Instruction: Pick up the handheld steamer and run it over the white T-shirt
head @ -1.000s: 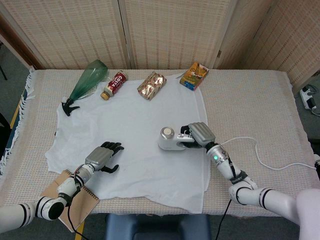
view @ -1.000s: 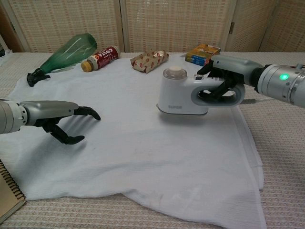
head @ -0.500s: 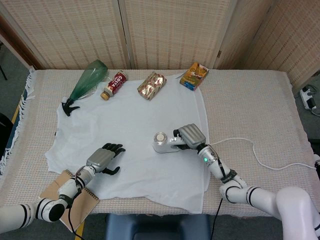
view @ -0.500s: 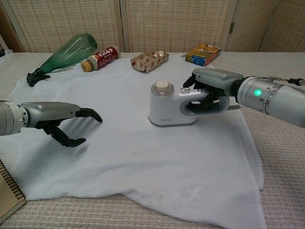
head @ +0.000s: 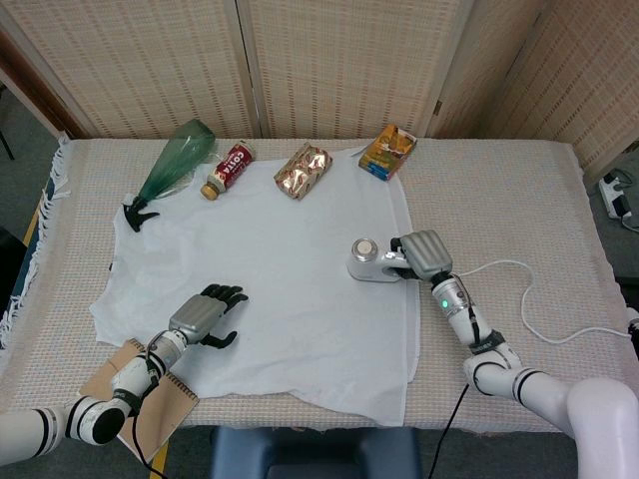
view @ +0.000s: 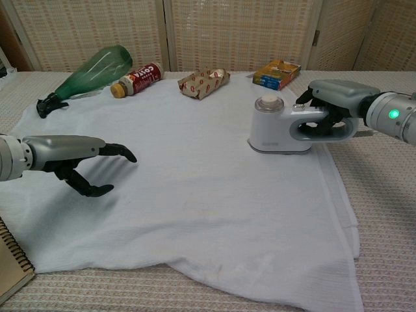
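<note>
The white handheld steamer [head: 370, 261] [view: 277, 130] stands flat on the right part of the white T-shirt [head: 270, 279] [view: 188, 195], near its right edge. My right hand [head: 422, 255] [view: 335, 104] grips the steamer's handle from the right. A white cord [head: 544, 309] trails off to the right over the table. My left hand [head: 205, 314] [view: 75, 156] hovers over the shirt's lower left part, fingers spread and curved, holding nothing.
Along the shirt's far edge lie a green bottle [head: 168, 172] [view: 84, 77], a brown Costa bottle [head: 228, 169] [view: 135, 78], a foil snack pack [head: 304, 169] [view: 204, 82] and an orange box [head: 388, 150] [view: 277, 73]. A spiral notebook [head: 145, 394] [view: 10, 270] sits at the front left.
My right hand has slid the steamer rightward and away across the shirt, after first moving it left and nearer. The left hand has barely moved.
</note>
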Tool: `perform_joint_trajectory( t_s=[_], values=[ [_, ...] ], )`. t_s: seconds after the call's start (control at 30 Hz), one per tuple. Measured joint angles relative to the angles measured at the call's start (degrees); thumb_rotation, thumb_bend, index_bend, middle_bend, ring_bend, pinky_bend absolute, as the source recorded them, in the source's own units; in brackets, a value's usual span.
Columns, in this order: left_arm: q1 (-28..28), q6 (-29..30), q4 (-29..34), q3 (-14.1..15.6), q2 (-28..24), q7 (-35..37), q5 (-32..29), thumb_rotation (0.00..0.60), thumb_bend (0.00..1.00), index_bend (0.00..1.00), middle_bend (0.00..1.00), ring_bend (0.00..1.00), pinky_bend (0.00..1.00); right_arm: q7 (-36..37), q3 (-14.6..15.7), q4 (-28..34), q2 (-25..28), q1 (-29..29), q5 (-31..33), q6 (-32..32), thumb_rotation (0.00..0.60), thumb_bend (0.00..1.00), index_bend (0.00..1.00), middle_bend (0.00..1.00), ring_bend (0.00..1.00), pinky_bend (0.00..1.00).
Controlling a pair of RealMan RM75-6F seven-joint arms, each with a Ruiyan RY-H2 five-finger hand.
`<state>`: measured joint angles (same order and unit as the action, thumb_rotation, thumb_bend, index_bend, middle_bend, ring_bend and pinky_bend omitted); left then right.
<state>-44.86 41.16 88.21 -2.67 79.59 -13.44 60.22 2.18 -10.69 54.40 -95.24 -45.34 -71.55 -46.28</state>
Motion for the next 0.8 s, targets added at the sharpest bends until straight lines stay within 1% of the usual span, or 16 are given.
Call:
perform_joint_trajectory(
  t_s=[0.13, 0.23, 0.5, 0.63, 0.8],
  values=[
    [0.05, 0.38, -0.14, 0.41, 0.10, -0.27, 0.36, 0.412, 0.49, 0.15, 0.07, 0.00, 0.00, 3.75, -0.79, 3.60, 0.89, 0.12, -1.24, -1.40, 0.600, 0.66, 0.87, 0.90, 0.87, 1.00],
    [0.12, 0.63, -0.26, 0.58, 0.27, -0.37, 0.37, 0.411, 0.49, 0.15, 0.07, 0.00, 0.00, 4.15, -1.20, 5.17, 0.46, -0.87, -2.55, -1.78, 0.600, 0.66, 0.87, 0.90, 0.87, 1.00],
    [0.38, 1.58, 0.25, 0.99, 0.19, -0.93, 0.61, 0.412, 0.49, 0.15, 0.07, 0.00, 0.00, 5.09, -1.87, 3.86, -4.44, -3.74, -3.15, -0.38, 0.600, 0.66, 0.87, 0.90, 0.87, 1.00],
    [0.34, 1.62, 0.28, 1.25, 0.28, -1.36, 0.46, 0.409, 0.49, 0.15, 0.07, 0.00, 0.00, 5.91, -1.15, 3.60, -6.12, -4.83, -4.81, 0.18, 0.600, 0.66, 0.87, 0.90, 0.87, 1.00],
    [0.35, 1.72, 0.16, 1.43, 0.32, -1.59, 0.33, 0.409, 0.49, 0.15, 0.07, 0.00, 0.00, 6.33, 0.88, 5.70, -5.30, -4.71, -7.36, -0.29, 0.600, 0.66, 0.87, 0.90, 0.87, 1.00]
  ],
)
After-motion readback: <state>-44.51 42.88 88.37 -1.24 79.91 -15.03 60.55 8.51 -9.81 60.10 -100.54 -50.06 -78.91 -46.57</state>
